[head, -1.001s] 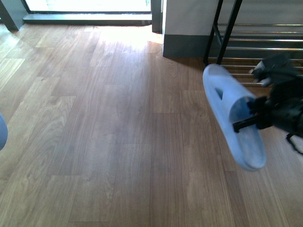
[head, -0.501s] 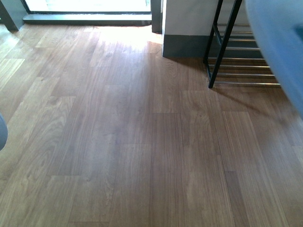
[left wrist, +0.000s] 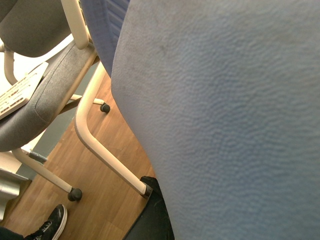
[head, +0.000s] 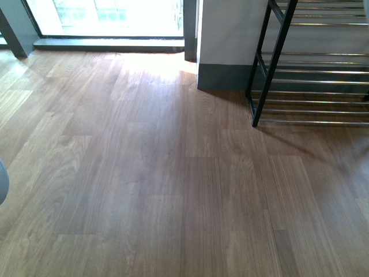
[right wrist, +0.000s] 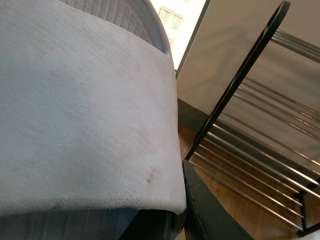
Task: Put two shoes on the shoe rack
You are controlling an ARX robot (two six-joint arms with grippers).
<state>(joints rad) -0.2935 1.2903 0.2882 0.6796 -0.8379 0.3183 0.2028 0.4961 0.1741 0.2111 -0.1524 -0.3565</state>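
Note:
In the left wrist view one shoe (left wrist: 225, 115) fills most of the picture as a pale blue-grey surface. My left gripper (left wrist: 186, 220) is shut on it; one black finger (left wrist: 147, 212) shows at its edge. In the right wrist view the other shoe's pale strap (right wrist: 85, 115) fills the left side. My right gripper (right wrist: 172, 220) is shut on it, with a black finger (right wrist: 207, 212) beside the strap. The shoe rack (right wrist: 245, 150), black frame with silver bars, stands close beside this shoe. It also shows in the front view (head: 277, 63) at the far right. Neither gripper shows in the front view.
Wooden floor (head: 144, 173) spreads across the front view, with a bright window (head: 109, 17) and a grey-based wall pillar (head: 222, 52) at the back. A bluish sliver (head: 2, 182) shows at the left edge. Chairs with cream legs (left wrist: 95, 145) and a person's dark shoe (left wrist: 50, 225) are near the left arm.
The right arm and its shoe rose out of the front view. The view has tilted up, and more of the rack and window shows.

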